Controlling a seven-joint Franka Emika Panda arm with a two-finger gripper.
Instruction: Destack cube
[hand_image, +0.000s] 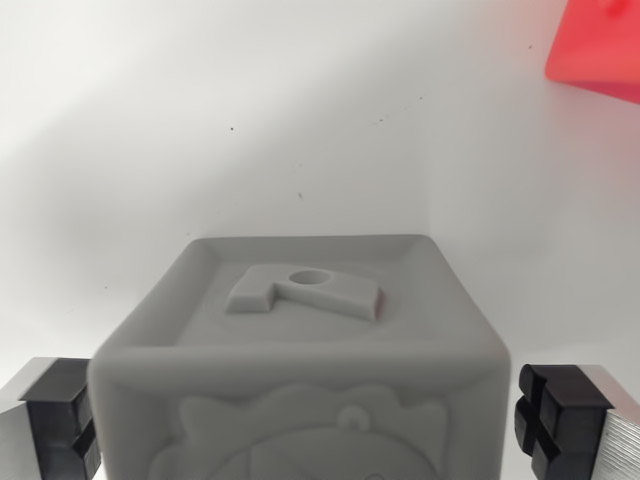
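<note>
A grey cube fills the lower middle of the wrist view, with a raised number shape on its top face and an embossed figure on its near side. My gripper is open, one finger on each side of the cube. The left pad stands close to the cube's left side. A small gap separates the right pad from the right side. A red cube shows at the top right corner, cut off by the frame edge. What the grey cube rests on is hidden.
A white surface stretches behind and around the cubes, with a few tiny dark specks on it.
</note>
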